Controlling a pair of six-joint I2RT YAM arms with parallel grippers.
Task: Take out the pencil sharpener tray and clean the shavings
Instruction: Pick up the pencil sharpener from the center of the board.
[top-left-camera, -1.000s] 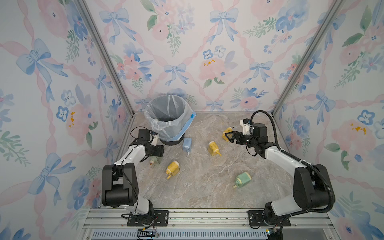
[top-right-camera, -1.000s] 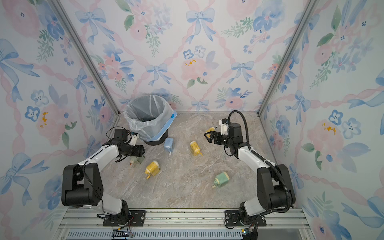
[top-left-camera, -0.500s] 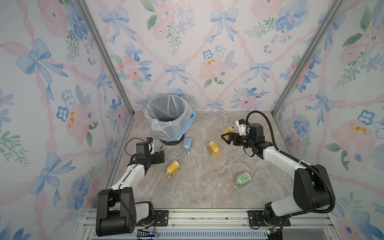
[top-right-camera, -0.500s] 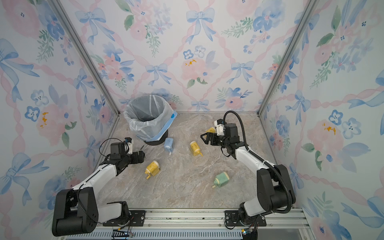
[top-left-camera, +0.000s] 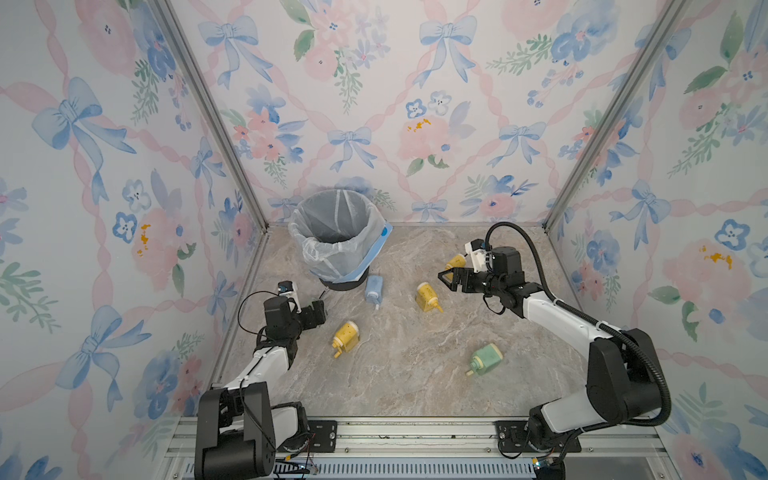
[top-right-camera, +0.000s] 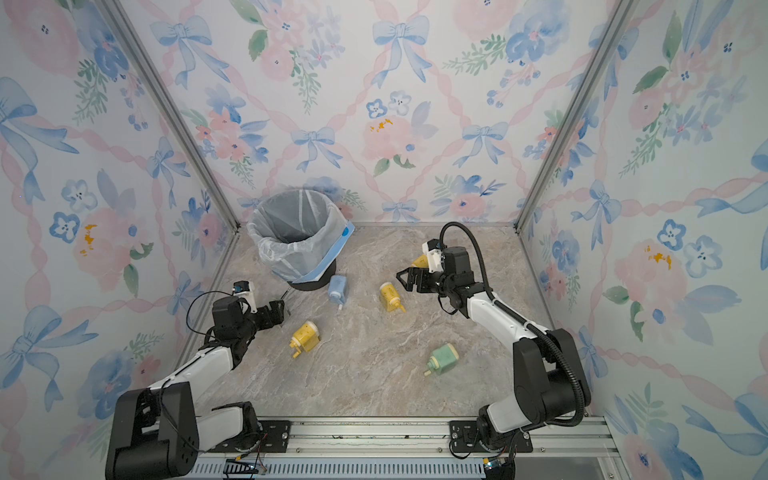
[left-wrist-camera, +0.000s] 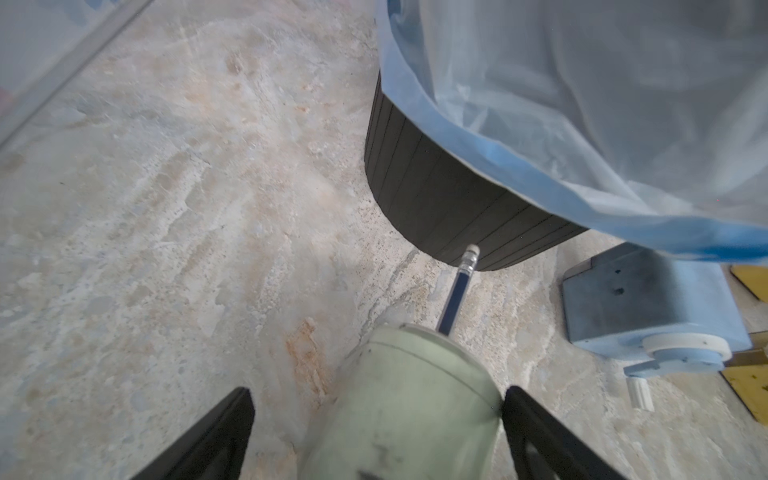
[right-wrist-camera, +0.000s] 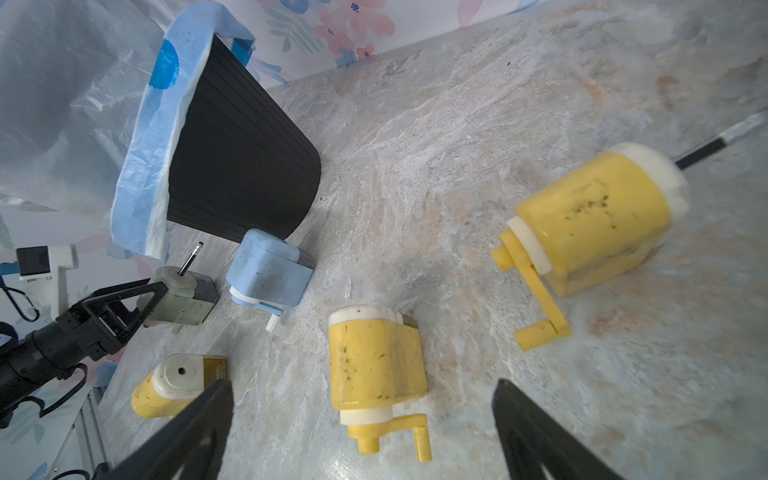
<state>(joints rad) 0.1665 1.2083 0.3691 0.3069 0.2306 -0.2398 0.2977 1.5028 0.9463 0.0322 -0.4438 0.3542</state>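
The scuffed pale-green plastic pencil sharpener (left-wrist-camera: 407, 395) rests on the marbled surface (left-wrist-camera: 166, 208). Its long axis and dark pencil (left-wrist-camera: 457, 291) point at the black lined bin (left-wrist-camera: 436, 199) nearby. The left gripper (left-wrist-camera: 378, 390) straddles it, jaws spread with one side clear. The right gripper (top-left-camera: 445, 278) jaws gape empty.

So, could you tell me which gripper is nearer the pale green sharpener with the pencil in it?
Left. The left gripper straddles the pale green sharpener with open jaws; the right gripper hovers well away, near a yellow sharpener.

L tool (top-left-camera: 319, 309), R tool (top-left-camera: 446, 279): spread wide
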